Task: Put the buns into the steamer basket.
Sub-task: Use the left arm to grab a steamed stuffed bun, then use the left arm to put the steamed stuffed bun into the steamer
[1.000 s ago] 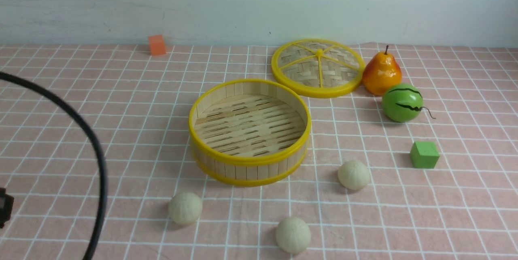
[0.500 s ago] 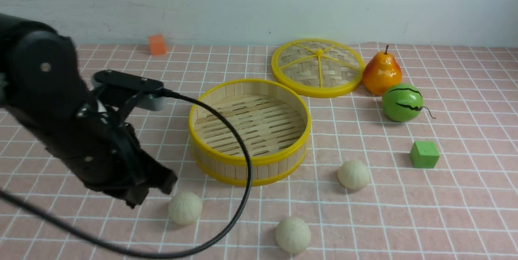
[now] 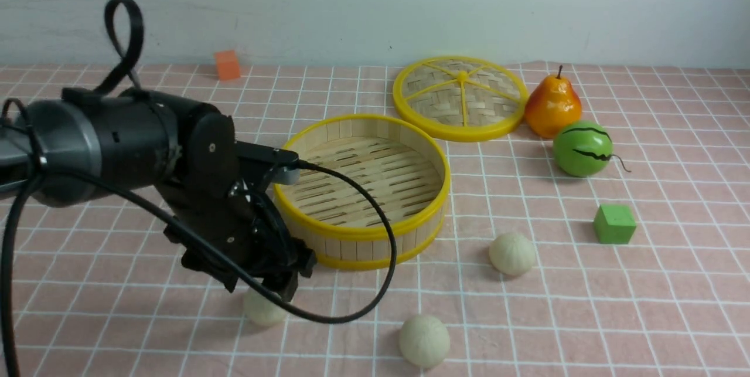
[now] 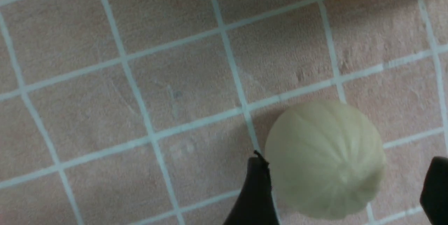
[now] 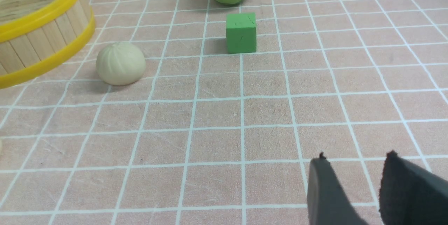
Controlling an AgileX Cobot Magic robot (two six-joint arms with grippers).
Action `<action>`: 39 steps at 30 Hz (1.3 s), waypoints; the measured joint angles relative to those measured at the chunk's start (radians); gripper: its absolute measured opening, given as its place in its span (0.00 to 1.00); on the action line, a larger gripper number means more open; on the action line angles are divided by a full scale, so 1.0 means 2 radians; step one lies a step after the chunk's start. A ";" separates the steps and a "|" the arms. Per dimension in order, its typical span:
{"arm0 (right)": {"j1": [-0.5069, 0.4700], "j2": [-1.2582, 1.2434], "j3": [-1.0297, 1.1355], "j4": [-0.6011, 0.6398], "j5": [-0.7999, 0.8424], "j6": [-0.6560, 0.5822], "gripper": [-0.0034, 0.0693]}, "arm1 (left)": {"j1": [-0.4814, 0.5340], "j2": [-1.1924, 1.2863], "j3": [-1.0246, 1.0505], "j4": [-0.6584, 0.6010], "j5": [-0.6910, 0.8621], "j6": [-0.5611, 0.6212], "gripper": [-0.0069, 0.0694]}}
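Pinkish surface (image 3: 562,318) w/ white grid lines, pale wall (image 3: 328,7) behind. On it, 3 cream buns, all outside the steamer basket (image 3: 360,239): 1 bun (image 3: 263,311) under the L gripper (image 4: 349,158), partly hidden in front view; 1 bun (image 3: 424,340) nearest the cam; 1 bun (image 3: 512,254) on basket's R side, apart from it. L gripper spread wide, fingers either side of its bun, w/ black cable (image 3: 394,248) looping across basket's front. R gripper (image 5: 357,155) w/ fingers parted, gap between, seen only in R wrist view. 1 basket, upright, w/ bare slats visible inside. Behind it, 1 woven lid (image 3: 433,95), flat, spokes up. Beside lid, 1 pear (image 3: 554,108), then 1 striped green ball (image 3: 580,148). Also 2 blocks: 1 green block (image 3: 614,224) R of the buns, 1 orange block (image 3: 227,65) far L, near wall.
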 joint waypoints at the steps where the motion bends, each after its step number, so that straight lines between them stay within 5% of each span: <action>1: 0.000 0.000 0.000 0.000 0.000 0.000 0.38 | 0.000 0.007 0.000 0.000 -0.005 0.000 0.84; 6: 0.000 0.000 0.000 0.000 0.000 0.000 0.38 | 0.000 0.028 0.000 0.000 -0.010 -0.012 0.71; 13: 0.000 0.000 0.000 0.000 0.000 0.000 0.38 | -0.001 0.023 -0.059 0.001 0.059 -0.020 0.12; 15: 0.000 0.000 0.000 0.000 0.000 0.000 0.38 | -0.002 0.015 -0.096 0.002 0.085 -0.015 0.09; 22: 0.000 0.000 0.000 0.000 0.000 0.000 0.38 | -0.002 0.010 -0.272 0.002 0.113 -0.010 0.09; 30: 0.000 0.000 0.000 0.000 0.000 0.000 0.38 | -0.002 0.119 -0.354 0.003 0.113 -0.018 0.16; 39: 0.000 0.000 0.000 0.000 0.000 0.000 0.38 | -0.002 0.227 -0.395 0.024 0.126 -0.065 0.66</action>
